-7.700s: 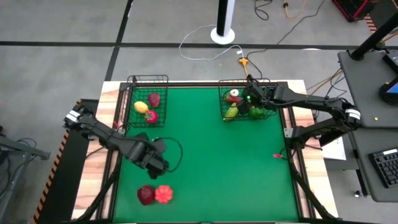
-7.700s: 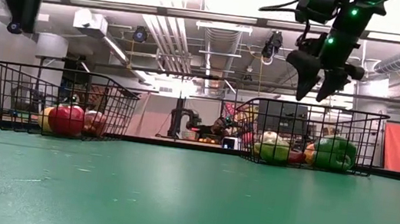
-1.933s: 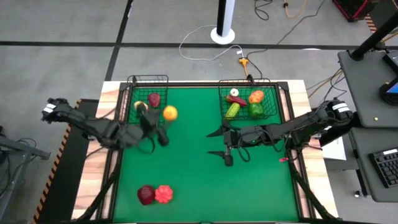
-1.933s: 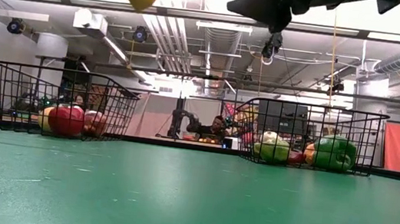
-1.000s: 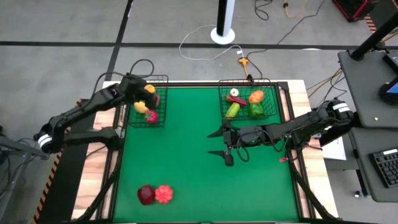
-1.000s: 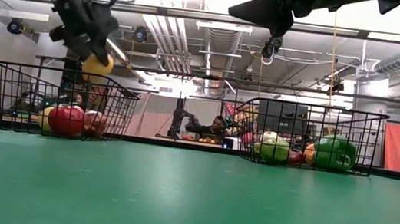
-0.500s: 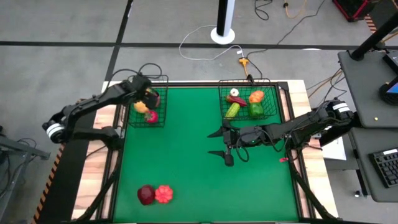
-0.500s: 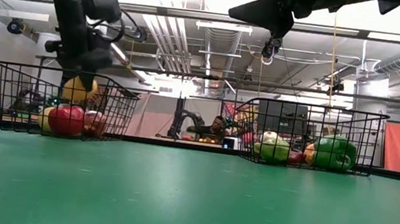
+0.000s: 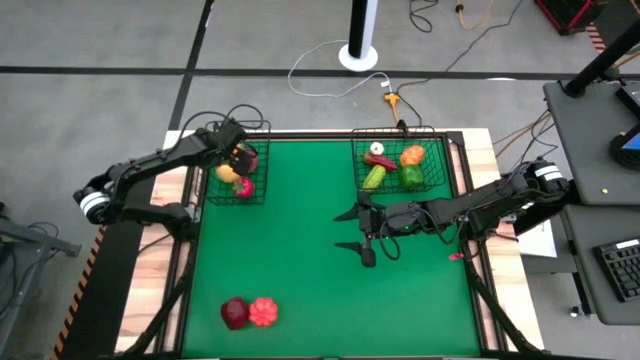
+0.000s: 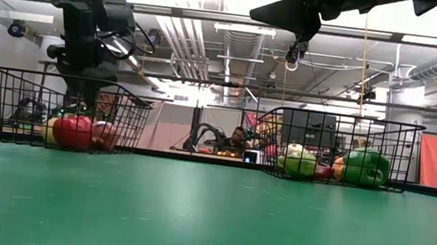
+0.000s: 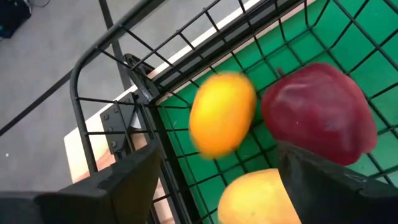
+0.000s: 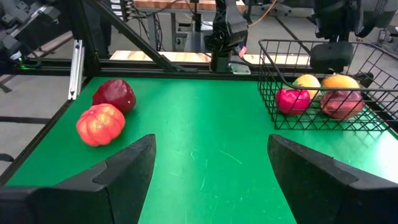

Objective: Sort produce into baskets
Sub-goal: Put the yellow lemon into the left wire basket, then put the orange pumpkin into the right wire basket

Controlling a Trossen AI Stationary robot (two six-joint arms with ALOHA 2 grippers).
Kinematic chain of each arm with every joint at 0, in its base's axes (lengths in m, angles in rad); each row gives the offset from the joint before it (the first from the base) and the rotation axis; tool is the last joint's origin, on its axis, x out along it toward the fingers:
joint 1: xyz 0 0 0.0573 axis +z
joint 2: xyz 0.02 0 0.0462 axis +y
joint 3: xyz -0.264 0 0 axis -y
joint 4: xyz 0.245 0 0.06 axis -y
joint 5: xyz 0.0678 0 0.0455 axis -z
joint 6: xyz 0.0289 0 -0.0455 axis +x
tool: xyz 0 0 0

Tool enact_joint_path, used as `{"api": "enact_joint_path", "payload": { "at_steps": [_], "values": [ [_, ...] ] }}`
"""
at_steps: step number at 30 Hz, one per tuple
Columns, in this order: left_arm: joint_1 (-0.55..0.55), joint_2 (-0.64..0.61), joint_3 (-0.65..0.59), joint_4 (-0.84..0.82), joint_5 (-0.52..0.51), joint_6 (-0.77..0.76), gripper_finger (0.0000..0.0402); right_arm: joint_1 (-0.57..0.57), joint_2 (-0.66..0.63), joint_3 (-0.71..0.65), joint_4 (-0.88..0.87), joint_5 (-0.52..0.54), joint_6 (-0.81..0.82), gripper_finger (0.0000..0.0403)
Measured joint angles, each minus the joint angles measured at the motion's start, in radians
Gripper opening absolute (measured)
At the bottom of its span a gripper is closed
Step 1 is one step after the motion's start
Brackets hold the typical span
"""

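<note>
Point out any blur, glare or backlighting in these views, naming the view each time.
Left wrist view: the orange fruit is smeared by motion blur; the maroon fruit beside it is sharp. Low view: bright ceiling lights backlight the left gripper and right gripper into silhouettes. High view: even light, no glare.

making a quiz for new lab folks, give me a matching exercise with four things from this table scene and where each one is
Things:
1. blurred orange round toy fruit
2. green toy pepper
3. ribbed red toy tomato
4. right hand

Places:
A. on the green mat at the near edge, beside a dark maroon piece
B. open above the mat's middle
C. in the right black wire basket
D. inside the left black wire basket, below the open left hand

Pairs: 1-D, 2-C, 3-A, 4-B
</note>
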State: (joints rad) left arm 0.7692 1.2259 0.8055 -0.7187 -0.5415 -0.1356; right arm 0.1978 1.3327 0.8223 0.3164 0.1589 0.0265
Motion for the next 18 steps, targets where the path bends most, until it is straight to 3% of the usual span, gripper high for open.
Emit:
{"api": "enact_joint_path", "payload": {
  "at_steps": [7, 10, 14, 18],
  "values": [
    [-0.011, -0.033, 0.000, -0.003, 0.014, 0.000, 0.0303, 0.000, 0.000, 0.000, -0.004, 0.000, 0.000, 0.0299],
    [-0.039, -0.083, 0.000, -0.005, 0.086, -0.002, 0.0303, 0.000, 0.000, 0.000, -0.004, 0.000, 0.013, 0.0299],
    [-0.121, -0.173, 0.000, -0.008, 0.265, -0.044, 0.0303, 0.000, 0.000, 0.000, -0.005, 0.000, 0.035, 0.0299],
    [-0.265, -0.261, 0.000, 0.002, 0.537, -0.121, 0.0293, 0.003, 0.000, 0.015, -0.035, 0.000, 0.057, 0.0299]
  ]
}}
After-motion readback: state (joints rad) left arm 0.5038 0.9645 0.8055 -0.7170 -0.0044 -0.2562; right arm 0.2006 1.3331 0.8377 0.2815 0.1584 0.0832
